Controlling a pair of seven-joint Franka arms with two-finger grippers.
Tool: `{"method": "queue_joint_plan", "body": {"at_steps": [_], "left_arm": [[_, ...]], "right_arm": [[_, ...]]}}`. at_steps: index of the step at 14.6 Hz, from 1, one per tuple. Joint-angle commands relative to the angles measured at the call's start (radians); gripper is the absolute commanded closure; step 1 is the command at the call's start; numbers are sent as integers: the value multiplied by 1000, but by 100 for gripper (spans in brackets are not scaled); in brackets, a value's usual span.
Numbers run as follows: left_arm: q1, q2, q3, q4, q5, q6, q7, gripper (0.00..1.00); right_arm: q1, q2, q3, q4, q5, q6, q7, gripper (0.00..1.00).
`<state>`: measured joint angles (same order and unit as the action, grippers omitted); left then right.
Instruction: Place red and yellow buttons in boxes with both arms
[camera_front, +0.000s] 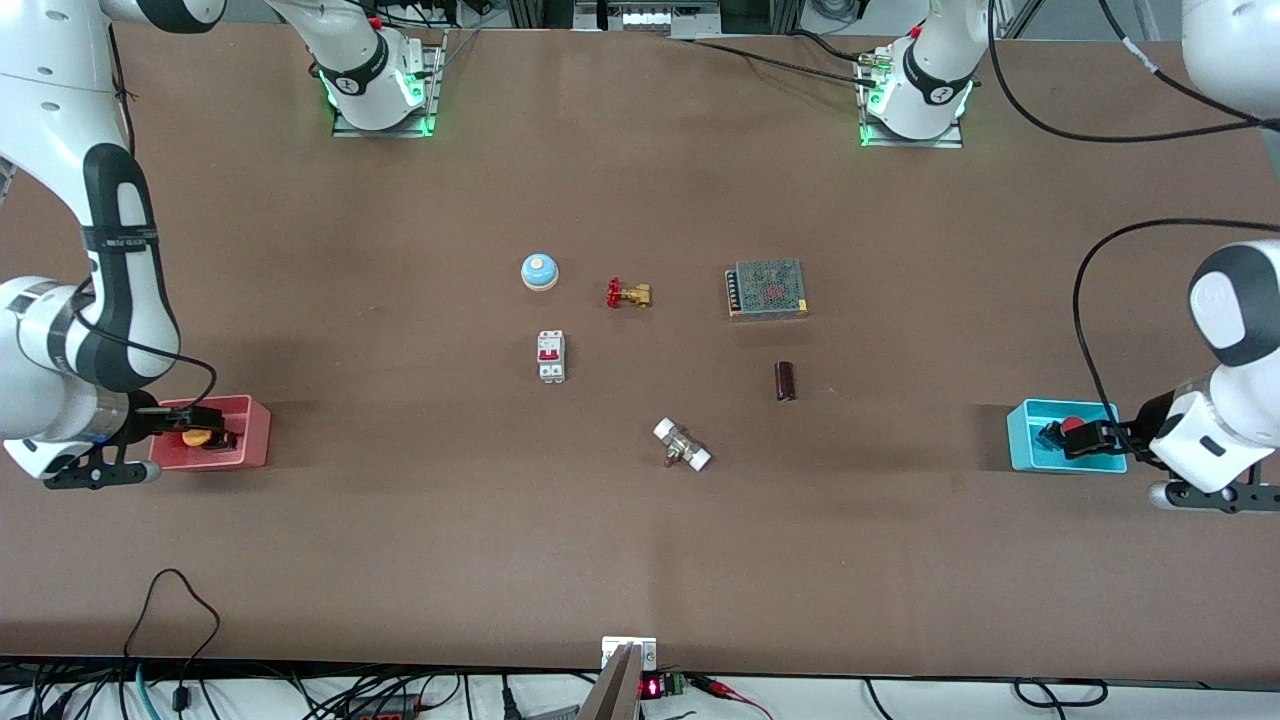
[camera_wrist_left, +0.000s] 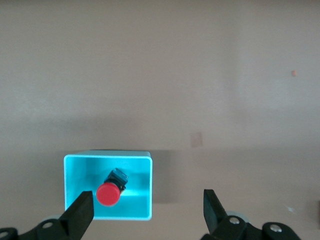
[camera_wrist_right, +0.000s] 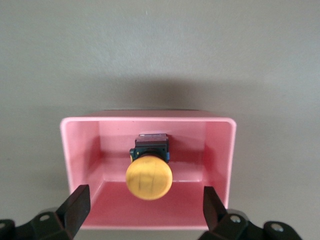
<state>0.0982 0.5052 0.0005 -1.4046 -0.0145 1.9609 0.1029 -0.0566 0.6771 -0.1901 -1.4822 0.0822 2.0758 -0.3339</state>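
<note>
Under left gripper (camera_wrist_left: 145, 212): red button (camera_wrist_left: 108, 193) lies in cyan box (camera_wrist_left: 107, 159), off-centre beneath one finger; jaws wide, empty
Under right gripper (camera_wrist_right: 145, 210): yellow button (camera_wrist_right: 148, 177) in pink box (camera_wrist_right: 150, 121), centred between spread, empty fingers
Axis: stems point away from wrists
Shape: glossy round caps, dark blocky bases, smooth plastic bins

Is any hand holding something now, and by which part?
Nothing is held. The left hand is open over the blue box; the right hand is open over the pink box.

We see the brown desk (camera_front: 400, 560) carrying a pink bin (camera_front: 255, 432), cyan bin (camera_front: 1020, 440), bell (camera_front: 539, 271), brass valve (camera_front: 629, 294), breaker (camera_front: 551, 356) and power supply (camera_front: 767, 289).
</note>
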Motion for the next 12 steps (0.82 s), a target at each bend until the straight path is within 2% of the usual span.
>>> {"method": "queue_joint_plan", "body": {"at_steps": [1,7,12], "left_arm": [[-21,-94,-1,-24,44,-75,-58,2],[-57,-260,-20,-27,70,-249,-149,0],[-48,-396,-37,-92,56,-255,-117,0]], "right_arm": [[3,-86,11,-13,7,-64,-20,0],[86,-264,12,-16,10,-210,38,0],[198,-369,12,-12,8,-264,174,0]]}}
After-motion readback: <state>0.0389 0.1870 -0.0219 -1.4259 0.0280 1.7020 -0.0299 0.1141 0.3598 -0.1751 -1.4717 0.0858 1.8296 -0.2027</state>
